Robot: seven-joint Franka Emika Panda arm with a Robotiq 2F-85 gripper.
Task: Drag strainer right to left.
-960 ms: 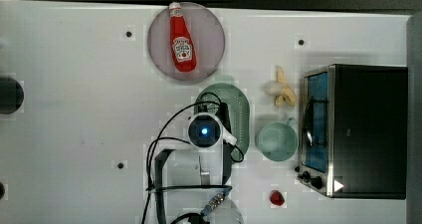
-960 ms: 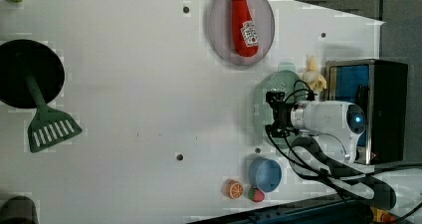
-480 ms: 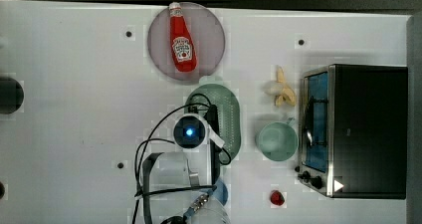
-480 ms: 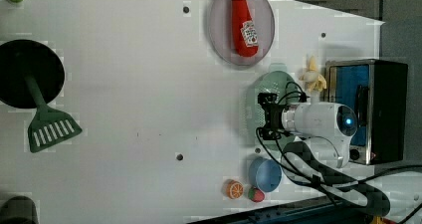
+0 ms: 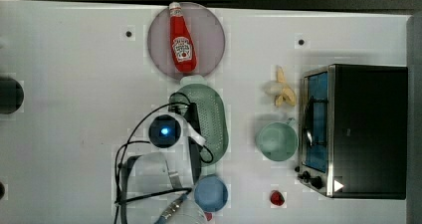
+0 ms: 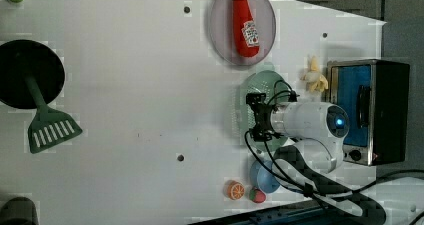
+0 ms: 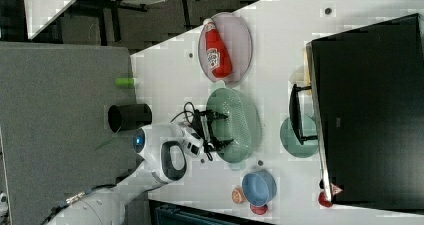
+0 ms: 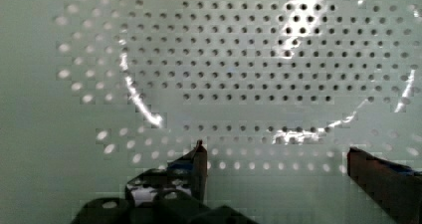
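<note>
The fingers (image 8: 201,164) are seen spread apart in the wrist view, with the perforated basin of the strainer (image 8: 239,79) directly beyond and between them; nothing is pinched. In the right view the gripper (image 7: 217,130) is set over the strainer's basin near the rim on the arm side. The strainer (image 5: 209,115) lies on the white surface (image 5: 74,84) with its long axis running up and down in the top view, just below the plate (image 5: 209,35) carrying the ketchup bottle (image 5: 181,37), and well apart from the mint-green cup (image 5: 276,141) and the toaster oven (image 5: 363,129).

Against the frame one second earlier, the strainer and the arm are found displaced toward the top view's left, and the gap to the cup has widened. The drag is judged to be under way.
</note>
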